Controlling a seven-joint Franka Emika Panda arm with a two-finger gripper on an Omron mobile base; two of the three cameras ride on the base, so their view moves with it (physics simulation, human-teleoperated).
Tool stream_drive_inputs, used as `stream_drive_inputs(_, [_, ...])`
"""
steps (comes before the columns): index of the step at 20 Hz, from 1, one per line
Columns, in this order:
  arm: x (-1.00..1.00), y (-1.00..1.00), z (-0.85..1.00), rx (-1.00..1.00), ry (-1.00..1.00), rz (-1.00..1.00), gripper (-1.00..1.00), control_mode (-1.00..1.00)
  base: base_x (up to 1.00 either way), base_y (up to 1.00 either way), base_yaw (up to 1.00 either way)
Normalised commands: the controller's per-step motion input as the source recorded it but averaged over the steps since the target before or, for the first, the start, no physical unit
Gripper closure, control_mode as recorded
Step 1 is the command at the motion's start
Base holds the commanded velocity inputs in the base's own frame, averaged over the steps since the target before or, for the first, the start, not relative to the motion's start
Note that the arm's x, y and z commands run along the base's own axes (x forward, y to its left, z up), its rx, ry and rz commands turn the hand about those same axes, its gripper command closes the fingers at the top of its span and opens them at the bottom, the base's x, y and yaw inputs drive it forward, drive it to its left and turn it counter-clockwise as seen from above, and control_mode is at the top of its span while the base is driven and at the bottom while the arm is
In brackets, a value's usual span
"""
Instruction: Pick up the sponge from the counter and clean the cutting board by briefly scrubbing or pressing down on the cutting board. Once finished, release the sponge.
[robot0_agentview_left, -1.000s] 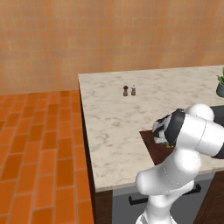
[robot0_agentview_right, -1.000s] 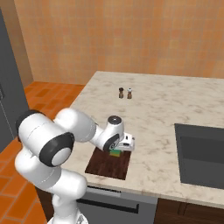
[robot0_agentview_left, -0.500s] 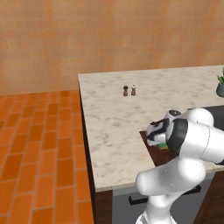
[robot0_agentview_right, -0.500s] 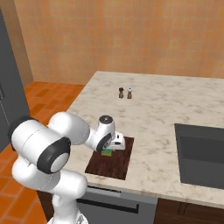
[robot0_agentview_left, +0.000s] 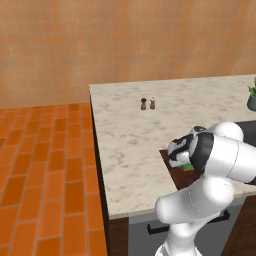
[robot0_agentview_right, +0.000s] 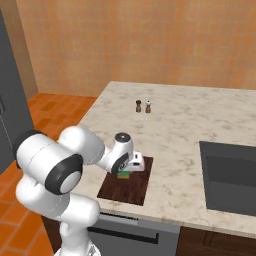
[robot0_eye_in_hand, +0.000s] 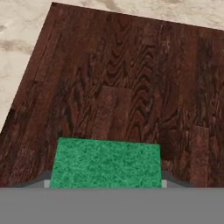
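The counter (robot0_agentview_right: 185, 125) carries the cutting board (robot0_agentview_right: 127, 183) and two small shakers (robot0_agentview_right: 143, 106).

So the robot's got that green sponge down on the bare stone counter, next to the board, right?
Not quite. The sponge is on the cutting board, not on the bare counter. The hand view shows dark wood grain all around it; the right base view shows the gripper over the board.

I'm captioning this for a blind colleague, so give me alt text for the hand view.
A green sponge sits between the end effector fingers, low over a dark brown wooden cutting board. Beige marbled counter shows beyond the board's edges.
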Motion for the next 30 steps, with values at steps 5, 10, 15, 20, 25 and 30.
stream_drive_inputs(5, [-0.16,-1.00,-0.05,0.00,0.02,0.00,1.00,-1.00,0.00,0.00,0.00])
stream_drive_inputs(10, [-0.01,-0.49,0.00,0.00,0.00,0.00,1.00,-1.00,0.00,0.00,0.00])
stream_drive_inputs(15, [-0.14,0.28,-0.02,0.00,0.00,0.00,1.00,-1.00,0.00,0.00,0.00])
stream_drive_inputs(20, [-0.21,0.68,-0.02,0.00,-0.01,0.00,1.00,-1.00,0.00,0.00,0.00])
stream_drive_inputs(25, [-0.11,0.68,-0.08,0.00,0.00,0.00,1.00,-1.00,0.00,0.00,0.00])
stream_drive_inputs(30, [0.05,0.44,-0.07,0.00,-0.01,0.00,1.00,-1.00,0.00,0.00,0.00])
